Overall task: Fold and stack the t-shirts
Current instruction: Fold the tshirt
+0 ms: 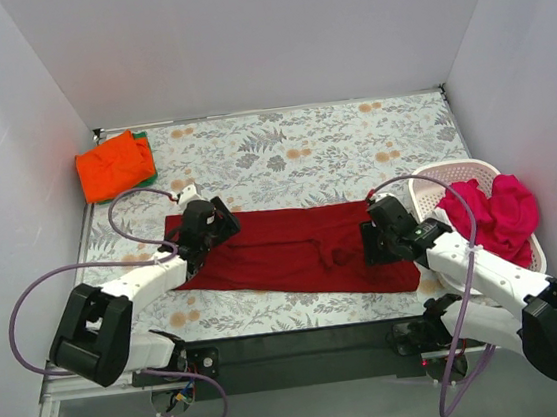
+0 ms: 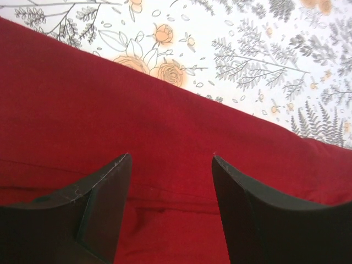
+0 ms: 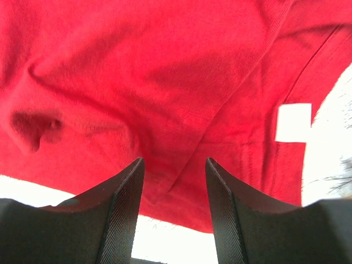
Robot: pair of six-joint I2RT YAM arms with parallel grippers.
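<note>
Your crimson t-shirt (image 1: pixel 294 252) runs lengthwise along the worktop's (image 1: pixel 302 145) near edge. Left hand (image 2: pixel 171 157) and right hand (image 3: pixel 174 160) sit open and empty over opposite ends.

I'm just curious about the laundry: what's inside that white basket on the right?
A heap of magenta-pink cloth fills the white basket and spills over its rim. Whatever lies beneath that heap is covered and cannot be seen.

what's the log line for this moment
crimson shirt: spread mid-table | left gripper: open over its left end | right gripper: open over right end | orange shirt: far left | pink shirt: in basket
</note>
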